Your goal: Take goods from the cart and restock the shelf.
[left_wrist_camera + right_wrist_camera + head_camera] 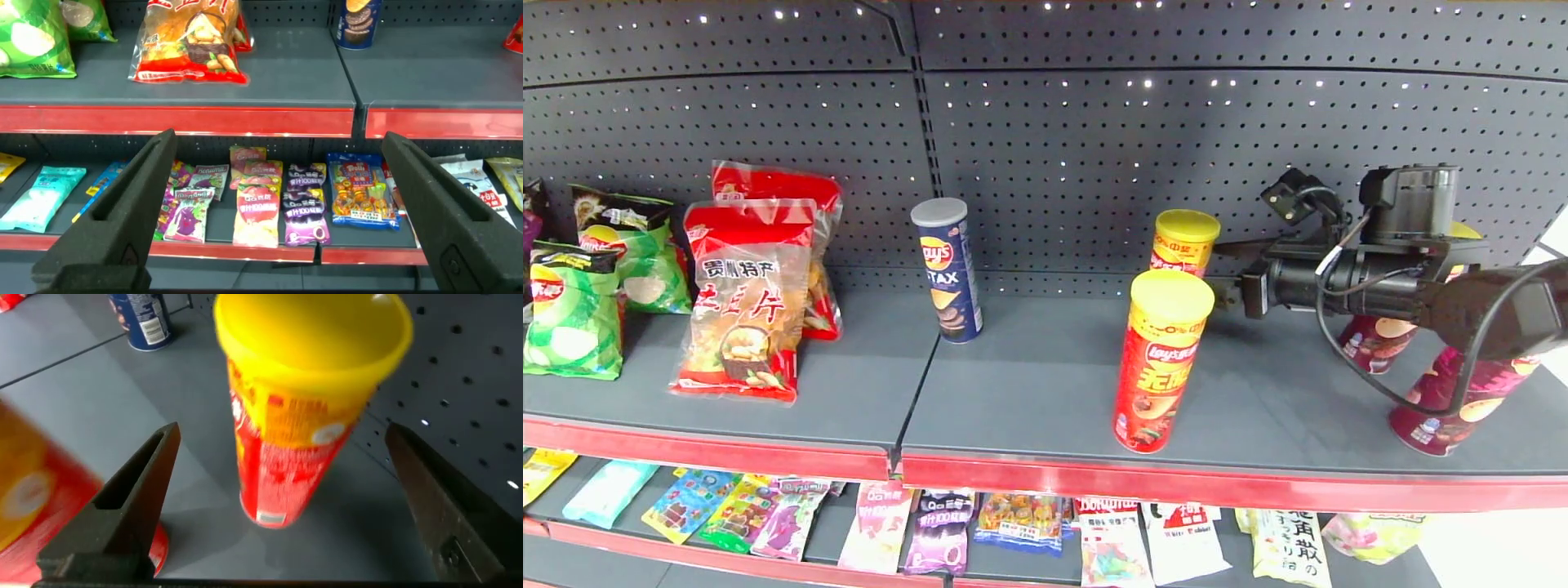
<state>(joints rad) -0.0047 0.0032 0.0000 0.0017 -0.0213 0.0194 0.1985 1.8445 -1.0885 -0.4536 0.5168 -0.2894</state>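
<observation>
Shelf (1045, 384) of grey board with a red front lip runs across the head view, backed by a dark pegboard wall (1094, 147). Below it sits a lower shelf (835, 523) lined with a row of small candy packets (939, 527).

At the right, the right arm (1380, 282) lies level above the board, pointing toward the robot's left. At the left end stand two green chip bags (572, 314), and beside them two red bags of potato chips, one behind the other.

A blue chip can (947, 269) stands upright near the middle. Right of it are two upright red chip cans with yellow lids: the front can (1160, 359) near the lip, the rear can (1183, 241) close to the wall. Two purple cans (1454, 400) stand behind the arm.

The right gripper (282, 433) is spread wide, its fingers to either side of the rear can and clear of it. The left gripper (279, 137), also spread and holding nothing, faces the candy packets.
</observation>
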